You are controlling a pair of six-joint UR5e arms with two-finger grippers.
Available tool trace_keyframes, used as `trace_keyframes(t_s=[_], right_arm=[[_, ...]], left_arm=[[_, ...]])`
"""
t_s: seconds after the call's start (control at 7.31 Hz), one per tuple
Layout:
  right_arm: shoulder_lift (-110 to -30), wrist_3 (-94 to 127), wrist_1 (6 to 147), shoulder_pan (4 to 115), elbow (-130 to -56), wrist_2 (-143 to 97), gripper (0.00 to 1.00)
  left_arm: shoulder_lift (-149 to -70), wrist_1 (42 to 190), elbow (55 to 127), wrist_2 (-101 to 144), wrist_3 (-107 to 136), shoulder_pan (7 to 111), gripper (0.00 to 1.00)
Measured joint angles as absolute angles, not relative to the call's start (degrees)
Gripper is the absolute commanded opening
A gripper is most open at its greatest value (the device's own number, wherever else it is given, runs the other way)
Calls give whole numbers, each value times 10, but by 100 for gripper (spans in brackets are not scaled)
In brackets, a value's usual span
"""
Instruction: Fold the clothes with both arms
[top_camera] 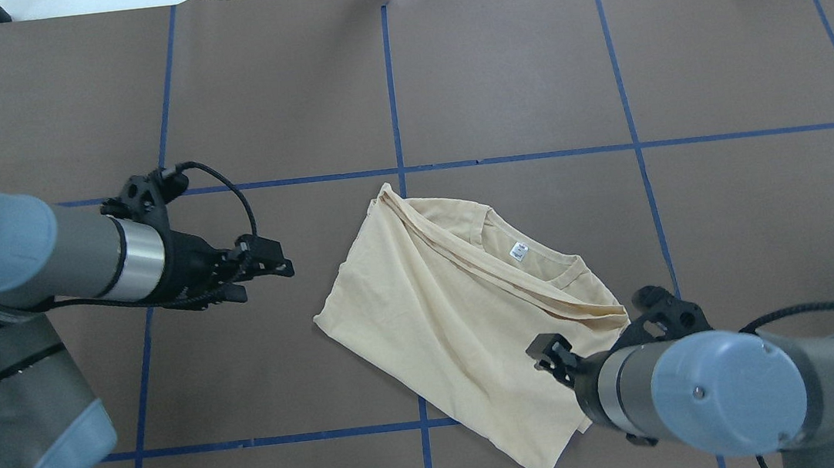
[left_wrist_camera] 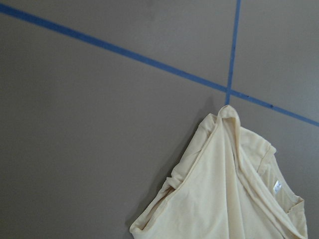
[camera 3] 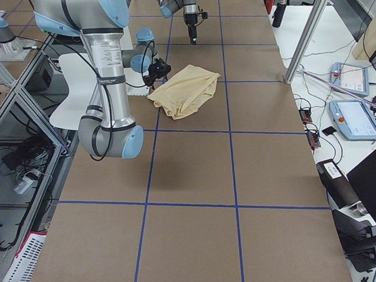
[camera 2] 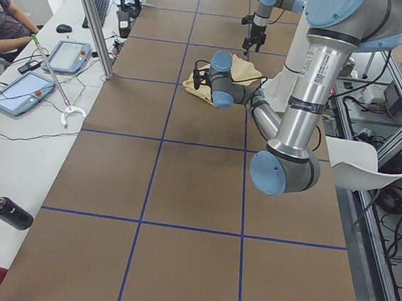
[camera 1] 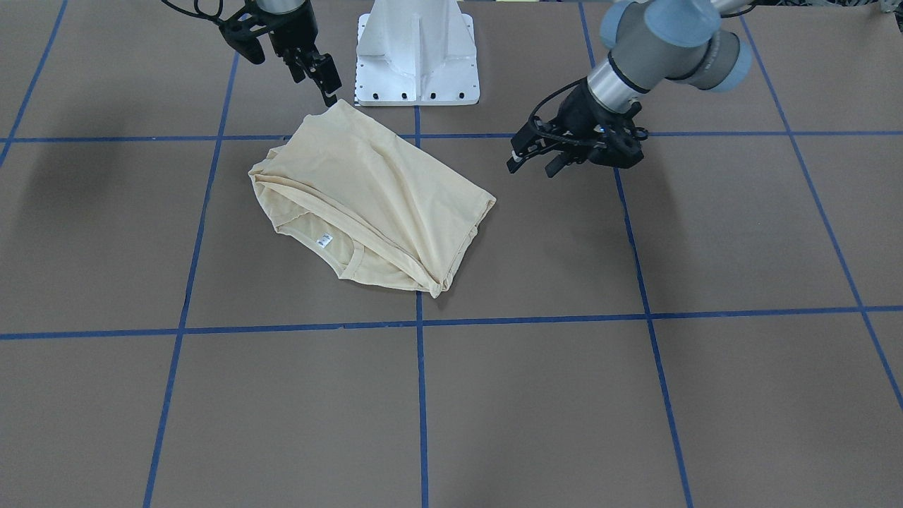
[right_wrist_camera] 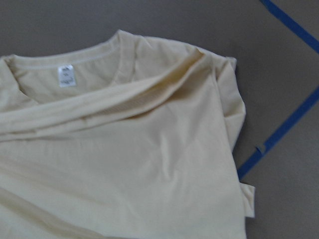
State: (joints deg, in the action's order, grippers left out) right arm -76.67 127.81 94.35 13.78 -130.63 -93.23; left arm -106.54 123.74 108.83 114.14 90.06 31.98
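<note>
**Pale cream-yellow cotton T-shirt [camera 1: 381, 197] laid folded on brown, blue-taped counter [camera 1: 635, 395]**

The left black two-finger claw [camera 1: 532, 164] is held released, apart from the T-shirt. The right black two-finger claw [camera 1: 330, 95], over the T-shirt's edge, is open.

The left arm [top_camera: 39, 250] reaches inward, forearm nearly level, and its left gripper [camera 1: 530, 166] points mostly downward with the jaws apart. The right arm [top_camera: 712, 389] slants steeply down, right gripper [camera 1: 329, 90] lowest. Its jaws are wide open.
</note>
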Motion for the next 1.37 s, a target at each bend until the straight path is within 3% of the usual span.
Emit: trace_keyframes(t_s=[0.41, 1.09, 1.37], right_arm=[[-719, 1151, 940, 273, -1230, -1008, 100], [-713, 1106, 937, 297, -1194, -1013, 100], [-712, 1106, 937, 297, -1193, -1013, 100]], left_arm=[[-1130, 1199, 1013, 1088, 903, 273, 63], [-1138, 1195, 976, 1080, 899, 260, 55], [-1138, 1195, 975, 1080, 899, 257, 44]])
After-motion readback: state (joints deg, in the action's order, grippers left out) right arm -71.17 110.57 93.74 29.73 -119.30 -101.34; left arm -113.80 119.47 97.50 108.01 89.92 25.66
